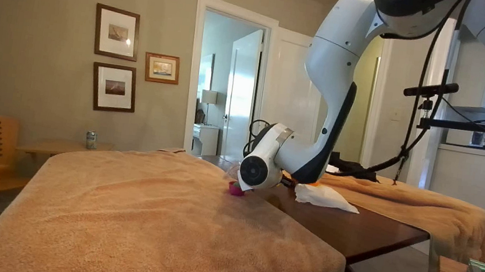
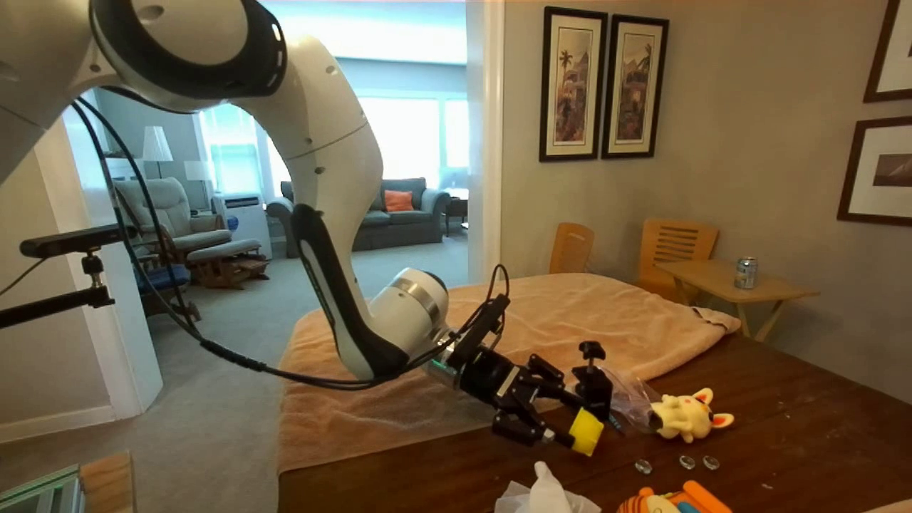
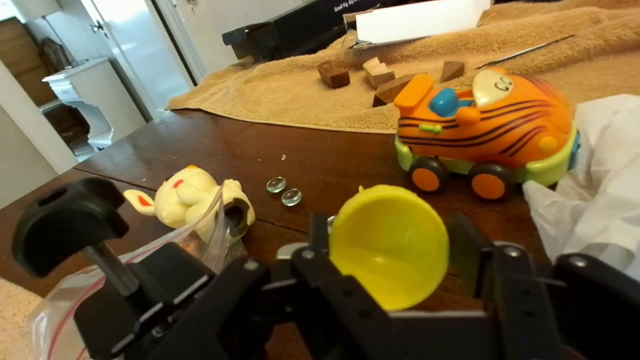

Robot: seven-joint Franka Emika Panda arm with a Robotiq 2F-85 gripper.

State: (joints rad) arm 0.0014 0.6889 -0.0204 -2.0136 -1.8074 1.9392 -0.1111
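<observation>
In the wrist view the edge of the dark table [image 3: 215, 140] runs along the far left. A black clamp [image 3: 105, 317] crowds the gripper [image 3: 392, 242] on its left; an orange toy car [image 3: 487, 125] stands to the far right, with table between. The yellow cup [image 3: 385, 257] sits pinched between the gripper's jaws, its open mouth in sight. In an exterior view, 3 glass beads [image 2: 687, 462] lie near a cream toy animal [image 2: 685, 417]; beyond, a peach towel [image 2: 570, 313] spreads and 2 tall prints [image 2: 572, 85] hang on the beige wall [image 2: 755, 107].
</observation>
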